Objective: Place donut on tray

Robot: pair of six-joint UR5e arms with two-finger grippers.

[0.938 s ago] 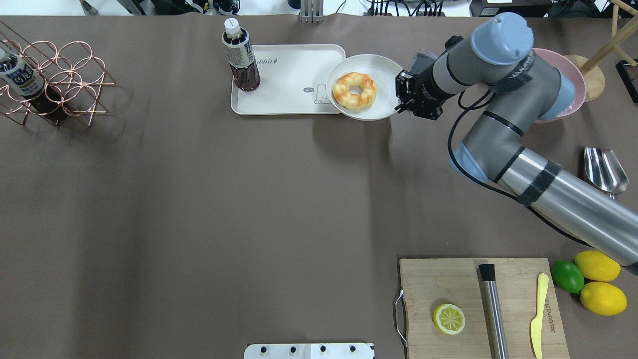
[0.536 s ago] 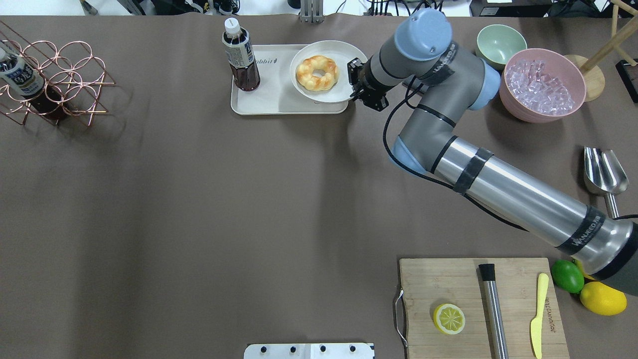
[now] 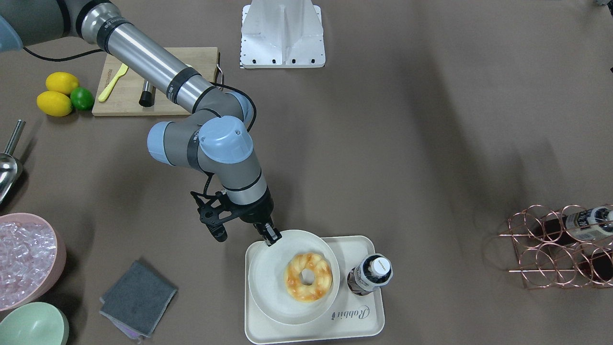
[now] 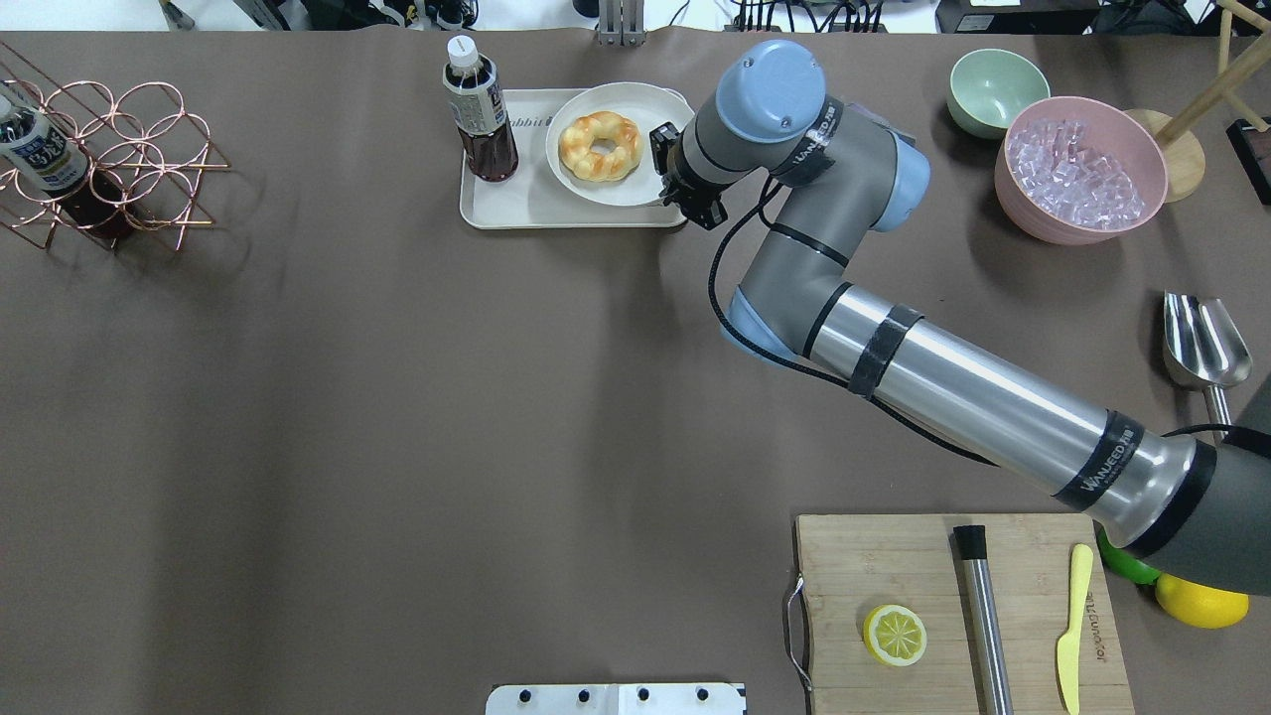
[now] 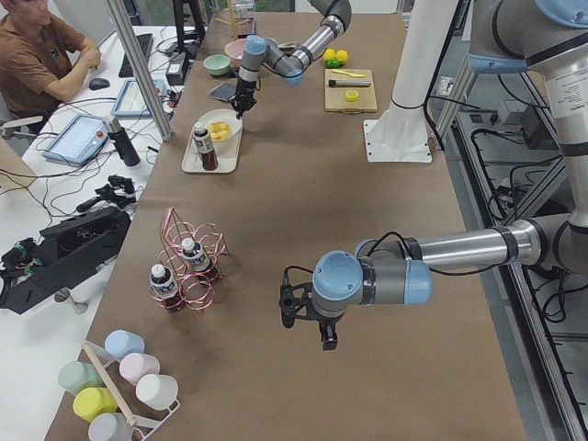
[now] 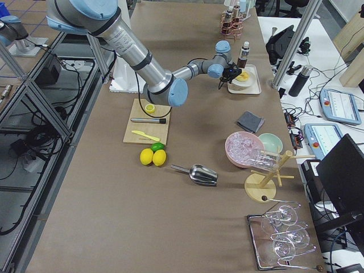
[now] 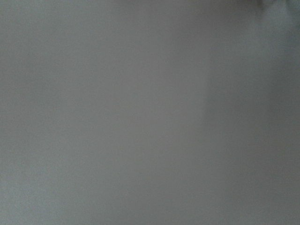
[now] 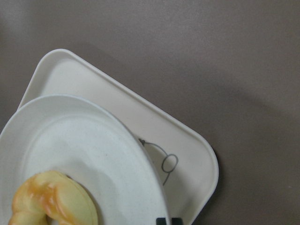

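The donut (image 4: 599, 146) lies on a round off-white plate (image 4: 616, 189). My right gripper (image 4: 663, 167) is shut on the plate's right rim and holds the plate over the right half of the cream rabbit tray (image 4: 516, 204). I cannot tell whether the plate rests on the tray. The front view shows the donut (image 3: 308, 277), the plate (image 3: 268, 278) and the tray (image 3: 364, 321). The right wrist view shows the donut (image 8: 51, 199), the plate (image 8: 70, 136) and the tray's corner (image 8: 187, 140). My left gripper (image 5: 326, 340) hangs over bare table, far from the tray; I cannot tell its state.
A tea bottle (image 4: 480, 109) stands on the tray's left end. A copper wire rack (image 4: 109, 159) is at far left. A pink ice bowl (image 4: 1082, 169), a green bowl (image 4: 996, 89), a scoop (image 4: 1204, 343) and a cutting board (image 4: 894, 566) with a halved lemon are on the right.
My right arm has swung left with the plate and donut, from just right of the tray to over the tray's right half.
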